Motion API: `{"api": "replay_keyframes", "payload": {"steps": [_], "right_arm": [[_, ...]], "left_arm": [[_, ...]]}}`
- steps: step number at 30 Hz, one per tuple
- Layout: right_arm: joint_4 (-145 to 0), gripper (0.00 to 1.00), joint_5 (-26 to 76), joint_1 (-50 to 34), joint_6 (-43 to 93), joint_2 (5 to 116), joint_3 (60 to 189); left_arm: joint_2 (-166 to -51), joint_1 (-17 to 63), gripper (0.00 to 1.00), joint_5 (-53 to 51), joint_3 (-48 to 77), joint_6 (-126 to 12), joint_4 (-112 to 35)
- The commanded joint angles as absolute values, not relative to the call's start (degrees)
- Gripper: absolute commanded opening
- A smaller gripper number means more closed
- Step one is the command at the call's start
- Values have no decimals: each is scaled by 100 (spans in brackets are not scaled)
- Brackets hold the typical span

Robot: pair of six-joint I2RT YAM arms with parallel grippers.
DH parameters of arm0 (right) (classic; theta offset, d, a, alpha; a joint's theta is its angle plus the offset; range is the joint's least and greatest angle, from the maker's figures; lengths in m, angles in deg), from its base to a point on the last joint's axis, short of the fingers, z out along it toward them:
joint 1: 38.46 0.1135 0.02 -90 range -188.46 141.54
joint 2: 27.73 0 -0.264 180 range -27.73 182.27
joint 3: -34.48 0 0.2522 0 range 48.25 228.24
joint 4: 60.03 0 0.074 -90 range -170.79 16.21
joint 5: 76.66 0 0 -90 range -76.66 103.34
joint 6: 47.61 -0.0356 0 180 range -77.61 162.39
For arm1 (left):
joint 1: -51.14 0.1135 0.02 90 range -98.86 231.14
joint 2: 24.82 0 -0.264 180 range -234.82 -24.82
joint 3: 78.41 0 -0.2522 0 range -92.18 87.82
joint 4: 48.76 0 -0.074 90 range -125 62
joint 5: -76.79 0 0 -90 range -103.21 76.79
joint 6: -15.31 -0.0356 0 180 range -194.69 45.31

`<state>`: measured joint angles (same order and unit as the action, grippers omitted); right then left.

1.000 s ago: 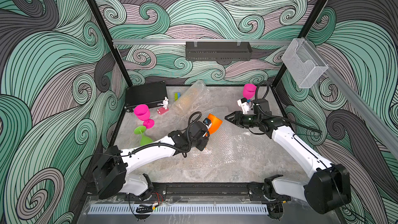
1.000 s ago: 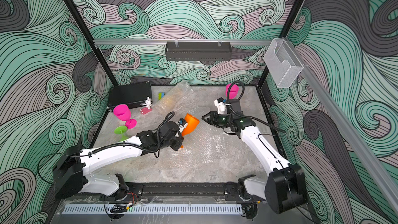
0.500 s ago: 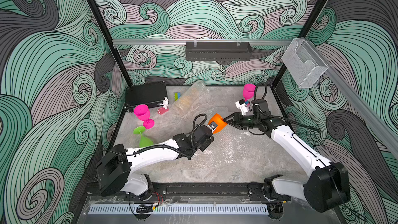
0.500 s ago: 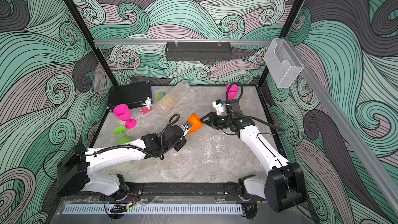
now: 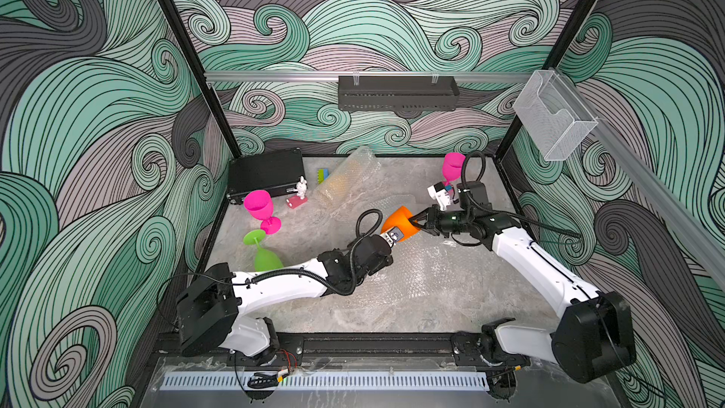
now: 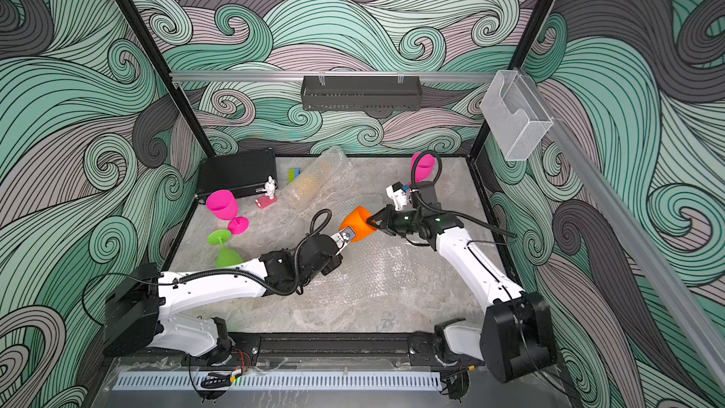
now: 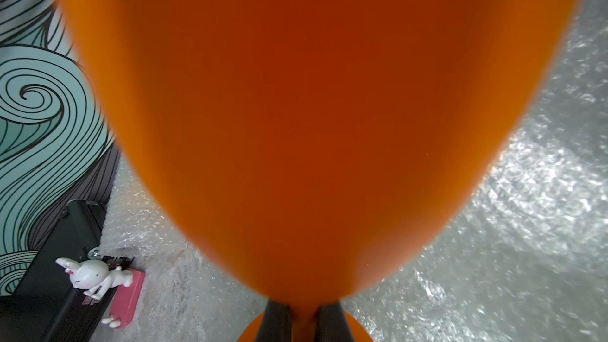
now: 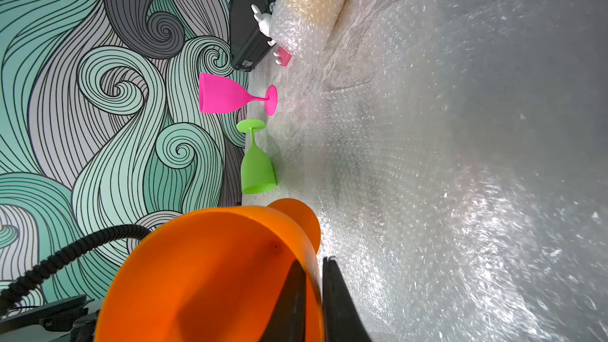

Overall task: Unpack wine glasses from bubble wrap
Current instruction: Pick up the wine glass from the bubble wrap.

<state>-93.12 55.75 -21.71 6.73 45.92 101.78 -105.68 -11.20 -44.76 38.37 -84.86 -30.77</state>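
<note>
While one orange goblet [image 5: 396, 221] hangs, two magenta [image 5: 257, 206] [image 5: 453, 164] — one green [image 5: 266, 259] — rest.

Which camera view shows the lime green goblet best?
The right wrist view: the lime green goblet lies there whole, with foot, stem and cup. In both top views the left arm hides the cup's rim. The left wrist view does not show it.

Around me: teal-and-grey swirl-patterned walls [image 5: 98, 111], grey marbled floor [image 5: 353, 319], black frame post [image 5: 187, 52] at upper left, clear wall bin [image 5: 553, 123] at upper right.
</note>
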Motion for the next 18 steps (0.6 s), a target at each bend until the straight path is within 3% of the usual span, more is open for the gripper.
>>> {"api": "replay_keyframes", "payload": {"steps": [1, 6, 8, 10, 11, 13, 18], "right_arm": [[-9119, 8, 5773, -2131, 637, 4557, 10133], [-9084, 0, 5761, -2132, 607, 4575, 10126], [-9072, 0, 5664, -2140, 600, 4549, 10132], [-9059, 0, 5601, -2198, 576, 4532, 10173], [-9040, 0, 5571, -2232, 561, 4526, 10191], [-9035, 0, 5457, -2301, 555, 4522, 10275], [-9172, 0, 5167, -2582, 670, 4526, 10661]], "left_arm": [[-10594, -1197, 0, -4622, 3792, -8698, -3614], [-10776, -1249, 0, -4707, 3792, -8803, -3688], [-10779, -1255, 13, -4793, 3791, -8816, -3702], [-10748, -1264, 41, -4895, 3809, -8798, -3726], [-10728, -1264, 47, -4938, 3811, -8784, -3739], [-10666, -1266, 56, -4951, 3803, -8731, -3703], [-10309, -1259, 64, -4894, 3679, -8339, -3395]]}}
